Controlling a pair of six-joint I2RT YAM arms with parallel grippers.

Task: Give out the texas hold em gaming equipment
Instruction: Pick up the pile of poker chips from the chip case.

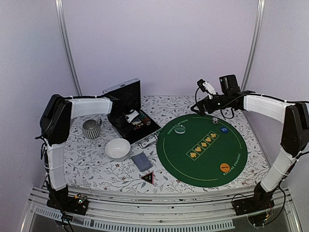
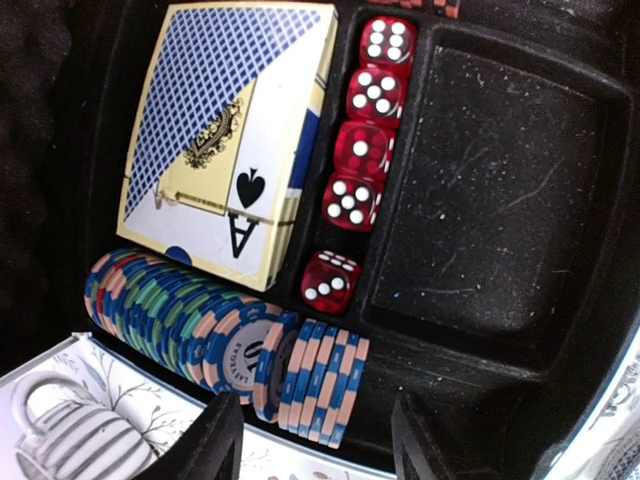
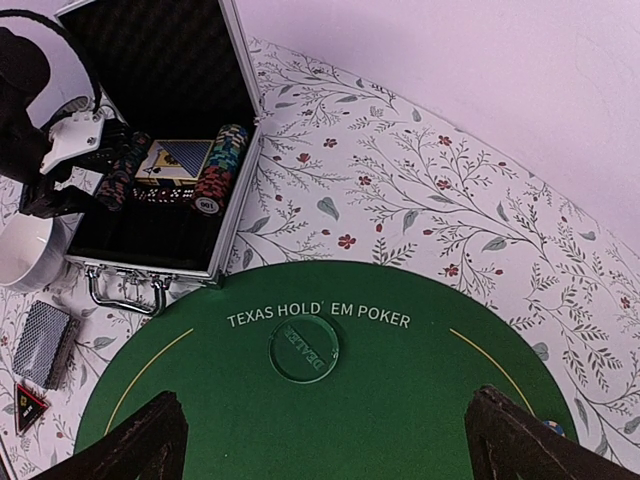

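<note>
- Floral-patterned surface (image 1: pixel 96 164) is seen carrying a green mat (image 1: pixel 203 159) at centre right and an open case (image 1: pixel 140 126) left of centre.
- Left fingers (image 2: pixel 205 450) are held half spread and empty over the poker chips (image 2: pixel 200 320) racked in the case, seemingly to pinch some.
- Right fingers (image 3: pixel 130 445) are spread wide over the mat's upper edge with nothing gripped, apparently parked out of the way.
</note>
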